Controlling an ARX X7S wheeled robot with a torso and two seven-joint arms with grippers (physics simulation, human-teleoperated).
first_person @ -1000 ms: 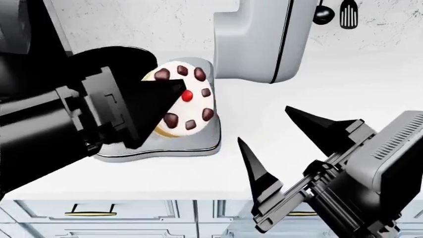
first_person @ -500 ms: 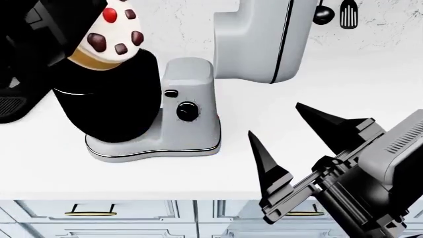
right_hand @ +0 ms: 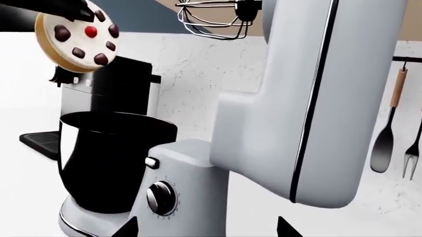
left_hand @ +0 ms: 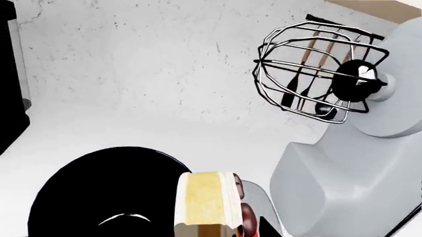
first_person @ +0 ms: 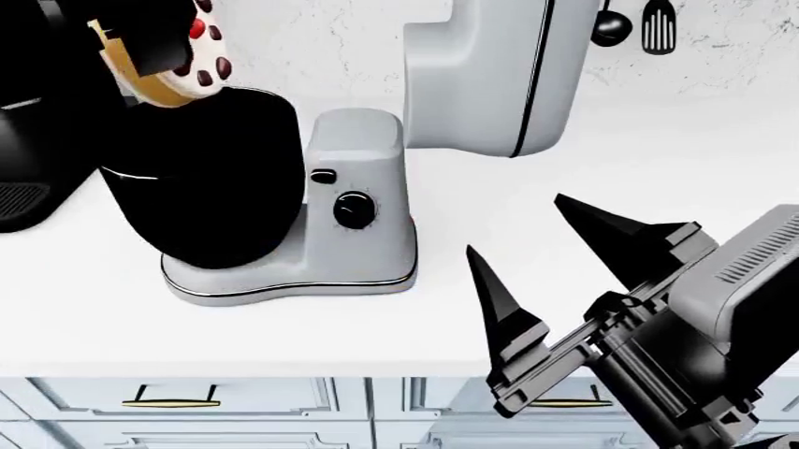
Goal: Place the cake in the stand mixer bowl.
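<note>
Left hand (right_hand: 69, 9) gripping tilted cake (right_hand: 78, 42) above stand mixer bowl (right_hand: 108, 163); right hand (first_person: 549, 262) spread wide, holding nothing

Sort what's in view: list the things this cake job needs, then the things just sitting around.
Needed: cake, tilted above the stand mixer bowl; left gripper holding it, mostly hidden.

Just around: whisk attachment, mixer knob, black appliance, hanging utensils, idle right gripper.

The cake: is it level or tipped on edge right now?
Tipped: the cake shows its iced face sideways, held above the stand mixer bowl.
</note>
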